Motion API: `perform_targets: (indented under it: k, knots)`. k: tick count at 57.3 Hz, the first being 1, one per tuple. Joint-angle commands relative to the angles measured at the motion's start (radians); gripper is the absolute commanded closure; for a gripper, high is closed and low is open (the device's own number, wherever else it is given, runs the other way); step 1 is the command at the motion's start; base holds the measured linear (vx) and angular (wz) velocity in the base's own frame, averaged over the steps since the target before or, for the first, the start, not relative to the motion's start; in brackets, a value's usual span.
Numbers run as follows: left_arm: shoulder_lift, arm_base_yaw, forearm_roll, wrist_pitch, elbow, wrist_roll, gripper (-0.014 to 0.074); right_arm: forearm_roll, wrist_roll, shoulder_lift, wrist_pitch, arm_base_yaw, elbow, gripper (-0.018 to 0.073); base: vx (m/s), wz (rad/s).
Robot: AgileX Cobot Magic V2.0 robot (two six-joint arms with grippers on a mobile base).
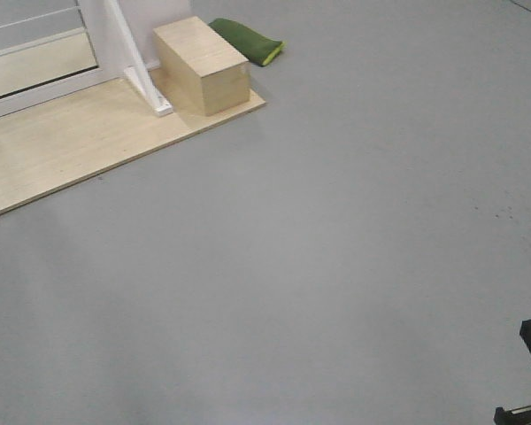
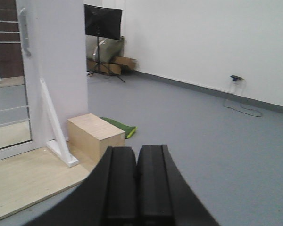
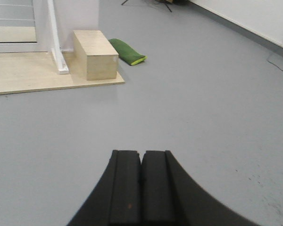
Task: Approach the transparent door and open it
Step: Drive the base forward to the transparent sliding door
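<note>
The transparent door (image 2: 7, 70) stands far off at the left in the left wrist view, clear glass with thin white bars in a white frame. Its grey bar handle (image 2: 23, 30) sits on the right stile. Only the door's lower glass (image 1: 35, 53) shows at the top left of the front view, and a strip of the door (image 3: 12, 19) shows in the right wrist view. My left gripper (image 2: 137, 150) is shut and empty, well short of the door. My right gripper (image 3: 141, 154) is also shut and empty, over bare grey floor.
A light wooden platform (image 1: 62, 150) lies before the door. On it stand a white slanted brace (image 1: 137, 66) and a wooden box (image 1: 202, 66). A green cushion (image 1: 248, 40) lies behind the box. A black music stand (image 2: 102, 23) stands far back. A cable (image 2: 243, 106) trails by the right wall.
</note>
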State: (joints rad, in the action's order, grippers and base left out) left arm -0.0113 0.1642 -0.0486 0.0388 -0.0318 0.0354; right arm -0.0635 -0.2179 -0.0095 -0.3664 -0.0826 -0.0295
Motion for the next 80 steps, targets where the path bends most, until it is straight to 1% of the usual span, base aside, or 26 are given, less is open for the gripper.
perform_targets:
  k: [1, 21, 34, 49, 80]
  knots:
    - [-0.014, 0.005, -0.010, -0.087, -0.004, 0.006, 0.0594, 0.000, -0.004, -0.016, 0.076, 0.005, -0.005, 0.0562, 0.46, 0.61]
    - [-0.014, 0.005, -0.010, -0.087, -0.004, 0.006, 0.0594, 0.000, -0.004, -0.016, 0.076, 0.005, -0.005, 0.0562, 0.49, 0.60]
    - [-0.014, 0.005, -0.010, -0.087, -0.004, 0.006, 0.0594, 0.000, -0.004, -0.016, 0.076, 0.005, -0.005, 0.0562, 0.53, 0.40]
    - [-0.014, 0.005, -0.010, -0.087, -0.004, 0.006, 0.0594, 0.000, -0.004, -0.016, 0.076, 0.005, -0.005, 0.0562, 0.56, 0.23]
    - [-0.014, 0.005, -0.010, -0.087, -0.004, 0.006, 0.0594, 0.000, -0.004, -0.016, 0.076, 0.005, -0.005, 0.0562, 0.60, 0.10]
